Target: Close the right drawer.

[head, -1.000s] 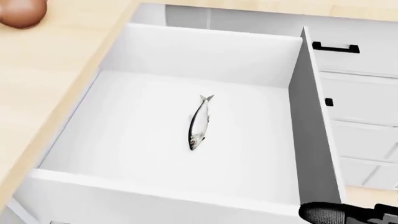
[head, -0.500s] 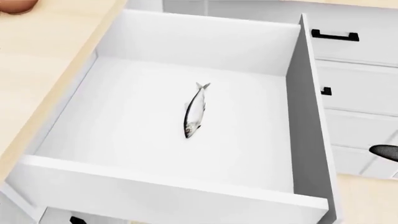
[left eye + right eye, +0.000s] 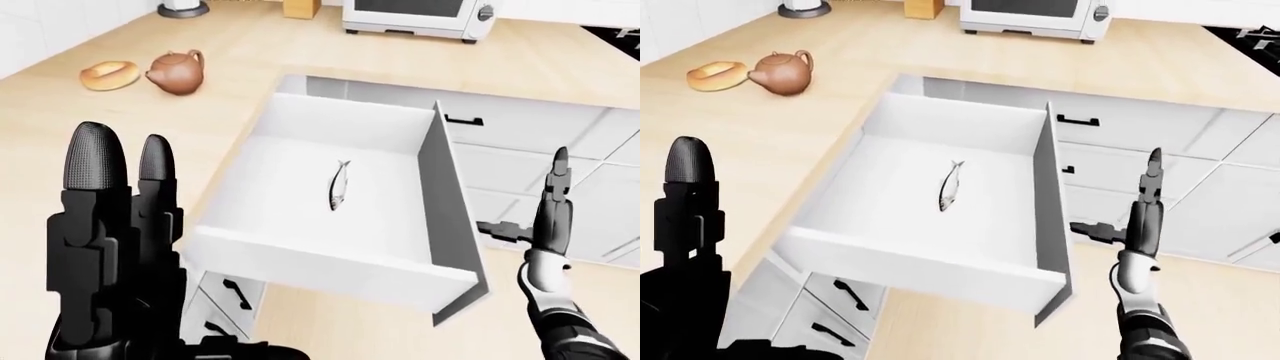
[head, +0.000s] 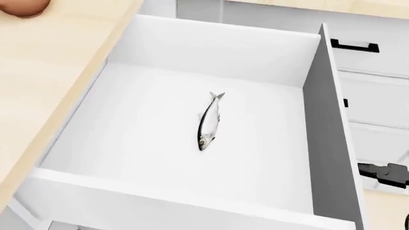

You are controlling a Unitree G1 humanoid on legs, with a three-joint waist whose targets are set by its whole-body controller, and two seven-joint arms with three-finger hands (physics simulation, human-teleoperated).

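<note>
drawer (image 3: 330, 247) open, fish (image 3: 340, 184) inside — right hand (image 3: 548, 217) beside

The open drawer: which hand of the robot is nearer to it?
The right hand seems nearer: it stands open just to the right of the drawer, beside its front panel. The left hand is raised at the left-eye view's lower left, close to the camera.

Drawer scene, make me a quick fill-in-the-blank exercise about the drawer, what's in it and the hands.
1. The drawer stands pulled ____.
2. The only thing lying in it is a ____.
3. The right hand is held with fingers ____, clear of the drawer.
4. On the counter, the bagel lies beside a brown ____.

Missing words: open; fish; open; teapot
</note>
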